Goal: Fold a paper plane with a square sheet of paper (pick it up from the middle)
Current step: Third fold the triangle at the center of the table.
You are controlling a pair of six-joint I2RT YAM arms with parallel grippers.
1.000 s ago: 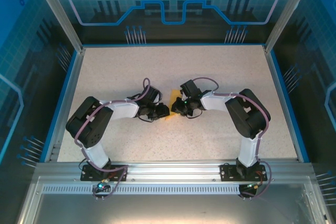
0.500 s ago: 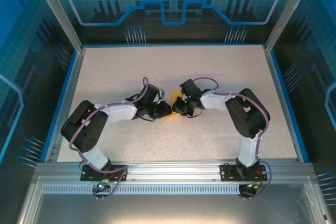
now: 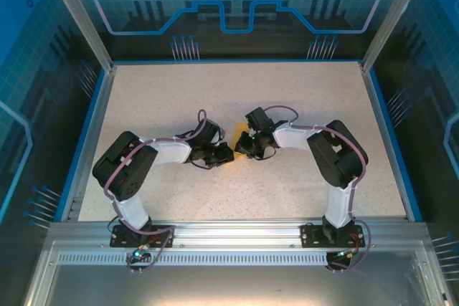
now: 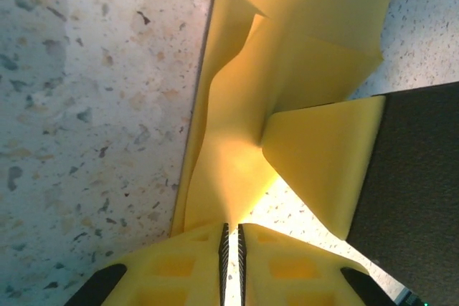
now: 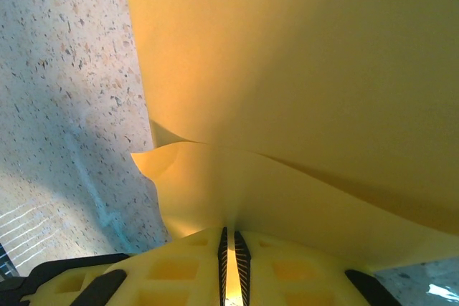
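Checking in from the remote desk. From the top camera, both arms are bent inward over the speckled table (image 3: pixel 301 98). The left gripper (image 3: pixel 223 154) and right gripper (image 3: pixel 243 149) sit nearly nose to nose around mid-table. The sheet of paper (image 3: pixel 234 134) is between them, and from up there it's just a small orange-yellow sliver poking out behind the two black heads. I can't read any fold shape from that height.

The wrist cams give me the useful detail. On the left wrist view the sheet of paper (image 4: pixel 287 84) is clearly not flat. There's a long straight edge down its left side, a buckled ridge through the middle, and one triangular flap (image 4: pixel 323 163) sticking out to the right. The paper is thin and matte, and it glows where light comes through. The left gripper (image 4: pixel 231 249) has its ribbed black pads (image 4: pixel 183 270) squeezed to a hairline slit, and the paper runs right down into it, so it's pinched. A flat black block (image 4: pixel 416 177) sits at the right edge, touching or just beside the flap. I can't tell which.

The right wrist view is closer in. A broad smooth sheet (image 5: pixel 287 69) spans the top, with a second layer curling beneath it. The right gripper (image 5: pixel 229 256) has its pads pressed together on the paper's lower edge. The gritty stone-look tabletop (image 5: pixel 64 69) is off to the left.
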